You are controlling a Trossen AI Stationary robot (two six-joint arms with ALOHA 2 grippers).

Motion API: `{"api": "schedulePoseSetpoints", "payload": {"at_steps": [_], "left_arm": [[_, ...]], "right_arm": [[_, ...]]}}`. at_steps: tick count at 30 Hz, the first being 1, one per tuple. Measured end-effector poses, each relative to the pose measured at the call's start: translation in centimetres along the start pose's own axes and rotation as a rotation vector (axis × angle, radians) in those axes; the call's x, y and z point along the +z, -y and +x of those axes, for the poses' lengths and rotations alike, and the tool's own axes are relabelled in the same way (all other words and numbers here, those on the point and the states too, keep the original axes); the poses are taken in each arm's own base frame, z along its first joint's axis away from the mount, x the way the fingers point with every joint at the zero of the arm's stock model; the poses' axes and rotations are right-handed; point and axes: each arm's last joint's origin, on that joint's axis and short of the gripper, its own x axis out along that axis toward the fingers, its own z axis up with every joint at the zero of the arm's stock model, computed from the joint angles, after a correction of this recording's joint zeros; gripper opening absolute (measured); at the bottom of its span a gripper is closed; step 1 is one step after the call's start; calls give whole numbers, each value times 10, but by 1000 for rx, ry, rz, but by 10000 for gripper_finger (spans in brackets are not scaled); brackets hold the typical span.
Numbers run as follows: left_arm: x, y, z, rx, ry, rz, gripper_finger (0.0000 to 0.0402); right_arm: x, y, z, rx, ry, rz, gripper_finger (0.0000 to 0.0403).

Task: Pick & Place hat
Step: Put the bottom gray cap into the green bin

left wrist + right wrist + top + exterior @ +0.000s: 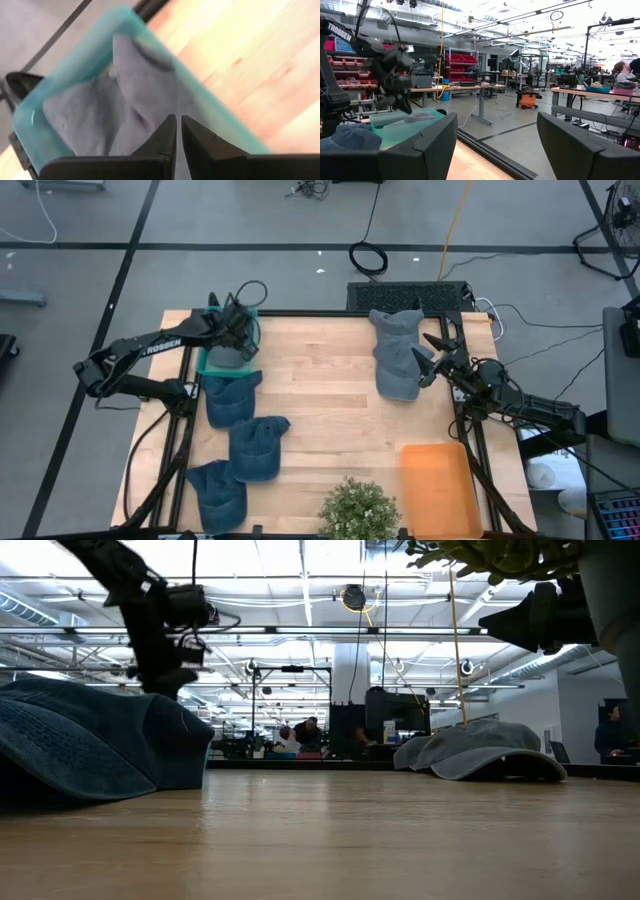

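Six hats (398, 358), one teal bin (206, 361)

Table (330, 390): pale wood planks, smooth, low sheen. Hats (232, 400): blue denim-like cloth, matt, soft creases. Bin (75, 65): teal plastic, smooth, translucent look. Tray (437, 488): orange plastic, smooth. Arms (150, 350): dark matt casing. Plant (358, 512): leafy, rough texture.
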Motion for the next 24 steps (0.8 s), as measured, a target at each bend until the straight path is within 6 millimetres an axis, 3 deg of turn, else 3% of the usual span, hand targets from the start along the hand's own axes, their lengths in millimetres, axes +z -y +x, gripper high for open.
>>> {"api": "schedulePoseSetpoints", "payload": {"at_steps": [3, 8, 13, 18, 24], "left_arm": [[19, 2, -20, -160, 103, -4, 37], [38, 9, -62, -443, 495, 126, 37], [29, 16, -97, -556, 745, 265, 37], [14, 22, -115, -649, 931, 299, 37], [2, 23, -129, -677, 1013, 318, 37]], "right_arm": [[0, 0, 0, 0, 0, 0, 263], [0, 0, 0, 0, 0, 0, 261], [0, 0, 0, 0, 0, 0, 262], [0, 0, 0, 0, 0, 0, 262], [1, 0, 0, -2, 15, 6, 262]]}}
